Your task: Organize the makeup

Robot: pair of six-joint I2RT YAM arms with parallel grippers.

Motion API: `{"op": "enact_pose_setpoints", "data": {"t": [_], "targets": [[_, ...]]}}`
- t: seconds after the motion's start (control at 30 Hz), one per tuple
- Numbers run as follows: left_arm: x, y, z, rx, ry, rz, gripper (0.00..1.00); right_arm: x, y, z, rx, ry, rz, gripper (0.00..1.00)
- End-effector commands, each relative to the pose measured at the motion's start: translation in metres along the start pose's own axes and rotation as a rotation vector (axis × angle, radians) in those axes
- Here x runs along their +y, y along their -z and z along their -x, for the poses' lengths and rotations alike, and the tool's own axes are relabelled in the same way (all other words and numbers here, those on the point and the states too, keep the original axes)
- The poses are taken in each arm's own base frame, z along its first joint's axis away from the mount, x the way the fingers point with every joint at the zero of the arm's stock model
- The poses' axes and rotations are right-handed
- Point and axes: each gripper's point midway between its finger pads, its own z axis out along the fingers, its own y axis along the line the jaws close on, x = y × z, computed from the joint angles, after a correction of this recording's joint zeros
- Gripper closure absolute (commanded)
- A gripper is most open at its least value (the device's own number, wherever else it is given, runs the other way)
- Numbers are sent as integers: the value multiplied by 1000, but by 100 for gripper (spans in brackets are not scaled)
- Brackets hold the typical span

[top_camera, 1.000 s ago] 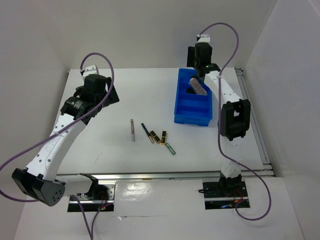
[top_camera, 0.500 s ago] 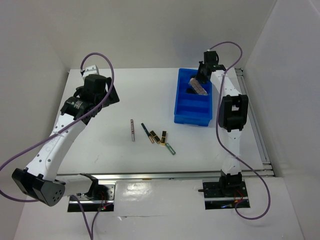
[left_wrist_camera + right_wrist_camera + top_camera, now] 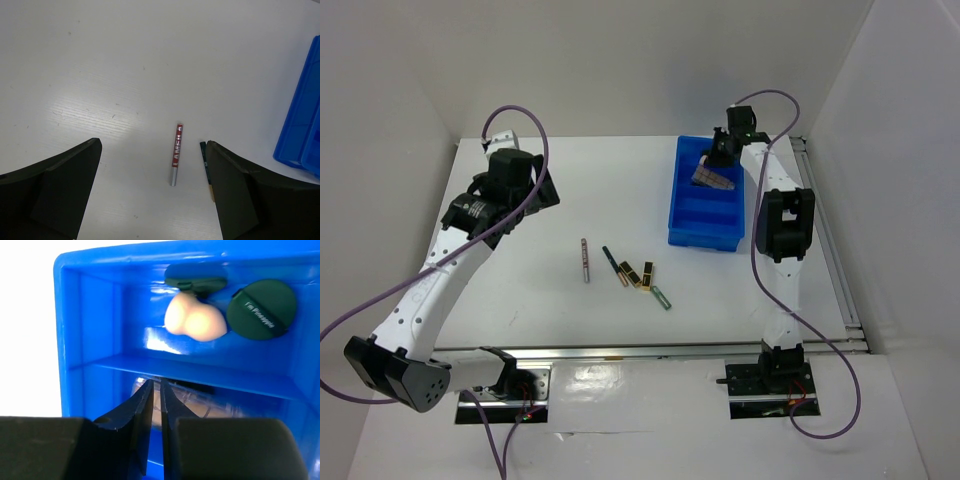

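My right gripper (image 3: 718, 160) is down inside the blue bin (image 3: 675, 215), its jaws shut to a sliver (image 3: 156, 385), tips against the tan palette (image 3: 192, 399) in the middle compartment. The palette (image 3: 712, 179) lies tilted there. The far compartment holds a peach sponge (image 3: 195, 322) and two dark green pads (image 3: 260, 310) (image 3: 195, 284). My left gripper (image 3: 154, 144) hangs open above the table. A red-silver pencil (image 3: 176, 154) shows between its fingers, and a dark pencil (image 3: 204, 159) lies by the right finger. On the table lie both pencils (image 3: 585, 260) (image 3: 612, 262), two black-gold lipsticks (image 3: 638, 273) and a green tube (image 3: 662, 296).
The bin's dividers (image 3: 200, 372) and walls (image 3: 70, 340) close in around my right fingers. White walls stand along the left, back and right of the table. A metal rail (image 3: 650, 350) runs along the near edge.
My right gripper has gone from open to shut and shifted down into the bin. The palette has tipped lower in its compartment. The left arm has not moved.
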Motion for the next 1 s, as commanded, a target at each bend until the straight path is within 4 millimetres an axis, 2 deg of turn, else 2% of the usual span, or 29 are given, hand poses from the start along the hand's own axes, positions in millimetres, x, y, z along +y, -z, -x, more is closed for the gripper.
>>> {"op": "enact_pose_setpoints", "data": {"t": [0.0,0.17,0.27,0.33,0.37,0.4,0.43,0.5,0.53,0.57,0.6,0.63,0.67,0.7,0.73,0.77,0.83,0.93,0.97], "targets": [[-5,3,11,-33,25,-13,1,5,1,0,11,19,54,82],[-6,3,10,-28,25,-21,1,10,3,-11,47,55,40,82],[-6,3,10,-28,16,-21,1,18,15,0,10,79,31,82],[-6,3,10,-28,16,-21,1,28,34,14,-47,105,28,82],[-6,3,10,-28,16,-21,1,44,42,15,-63,135,44,82],[-6,3,10,-28,16,-21,1,52,48,15,-77,145,48,82],[-4,4,8,-27,15,-21,1,77,66,17,-101,183,85,80],[-2,2,5,-22,19,-7,1,96,76,3,-99,242,95,73],[-2,2,5,-22,19,-7,1,115,93,2,-121,274,126,69],[0,1,6,-28,28,3,1,140,98,-18,-105,331,150,55],[3,2,4,-24,23,17,1,146,97,-41,-71,362,154,48],[3,2,4,-24,23,17,1,158,107,-50,-76,382,169,41],[6,4,3,-14,24,33,1,182,111,-77,-44,433,209,33],[10,2,1,-7,15,55,1,191,115,-92,-24,454,226,31],[9,4,3,-10,25,54,1,190,115,-120,39,477,222,30],[11,4,4,-16,25,65,1,211,124,-144,62,518,260,29],[14,4,3,-14,21,77,1,211,122,-185,141,560,263,27],[18,5,4,-28,44,94,1,229,126,-228,207,608,307,27],[18,5,7,-41,49,97,1,231,122,-240,231,623,307,27]]}}
